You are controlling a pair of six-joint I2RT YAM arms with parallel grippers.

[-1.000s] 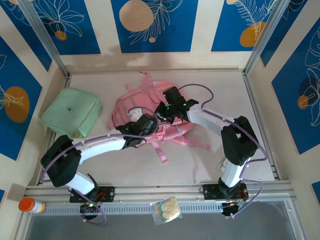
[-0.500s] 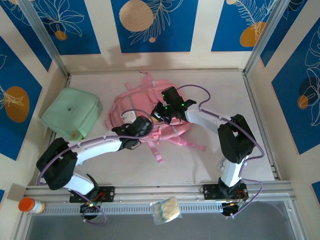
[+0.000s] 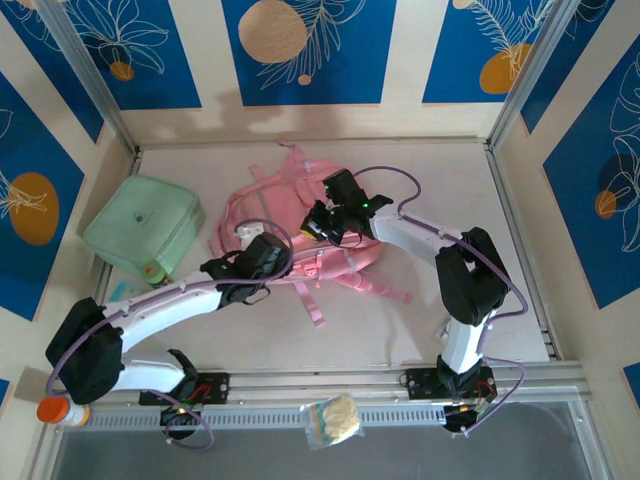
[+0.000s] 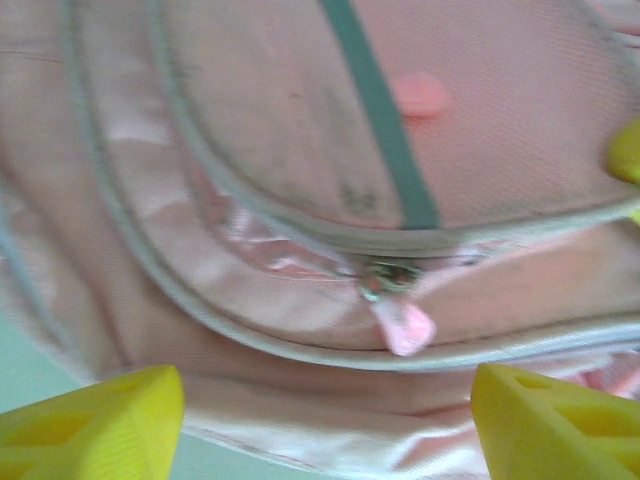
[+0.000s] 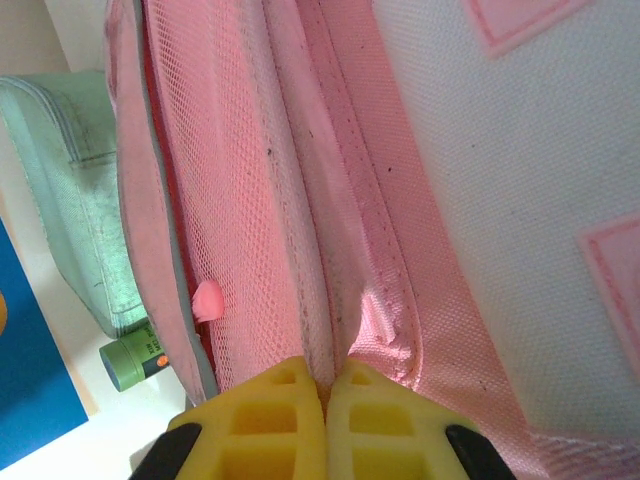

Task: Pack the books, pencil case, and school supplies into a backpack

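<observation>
A pale beige bench (image 3: pixel 400 330) is lying inside a walled enclosure. Panels (image 3: pixel 300 50) in deep blue and cream, bearing orange discs and white leaf outlines, are standing around it. Metal posts (image 3: pixel 90 80) are rising at the back corners, and a slotted aluminium rail (image 3: pixel 330 415) is running along the near edge.

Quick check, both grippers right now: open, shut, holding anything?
Left gripper: open, fingers spread wide, nothing between them, facing the backpack zip pull.
Right gripper: shut, pinching a fold of the backpack's pink fabric.
</observation>
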